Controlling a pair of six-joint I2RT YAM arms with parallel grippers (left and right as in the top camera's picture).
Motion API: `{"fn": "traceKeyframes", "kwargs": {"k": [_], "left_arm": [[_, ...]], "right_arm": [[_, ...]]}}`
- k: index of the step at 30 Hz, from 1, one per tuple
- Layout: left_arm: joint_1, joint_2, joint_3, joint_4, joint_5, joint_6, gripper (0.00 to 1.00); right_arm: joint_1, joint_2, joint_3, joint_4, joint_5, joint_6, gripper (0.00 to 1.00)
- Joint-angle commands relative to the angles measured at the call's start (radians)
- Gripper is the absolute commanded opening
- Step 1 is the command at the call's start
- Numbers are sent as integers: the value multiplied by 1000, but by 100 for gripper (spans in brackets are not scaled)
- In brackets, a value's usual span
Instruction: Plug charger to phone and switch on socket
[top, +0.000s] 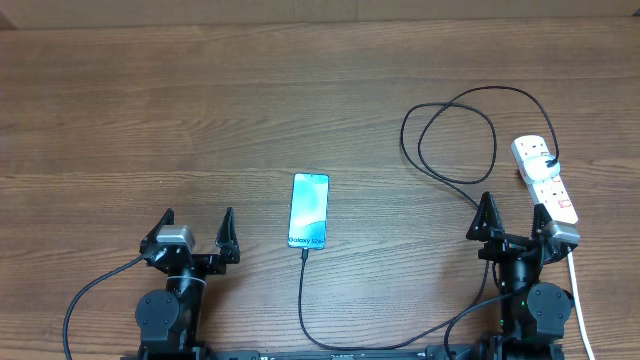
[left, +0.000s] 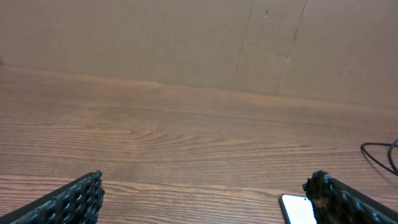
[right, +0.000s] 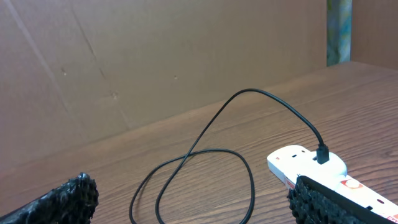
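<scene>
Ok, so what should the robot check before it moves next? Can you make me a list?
1. Left gripper open and empty: ok.
2. Right gripper open and empty: ok.
3. Phone lying flat, screen up, nothing on it: ok.
4. Charger tip pushed into the phone's bottom edge: cannot tell; it reaches that edge.
5. Charger's other end plugged into the socket: ok.
6. Socket turned on: cannot tell.

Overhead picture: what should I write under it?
Phone mid-table; looping black charger reaches from its bottom edge to the white socket.
</scene>
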Motion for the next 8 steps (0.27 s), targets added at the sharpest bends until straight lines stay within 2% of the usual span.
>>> {"fn": "traceKeyframes", "kwargs": {"k": [1, 8], "left_arm": [[-6, -11, -5, 1, 14, 22, 100], [-6, -11, -5, 1, 14, 22, 99]], "right_arm": [[3, -7, -10, 2, -2, -4, 100], [3, -7, -10, 2, -2, -4, 100]]}}
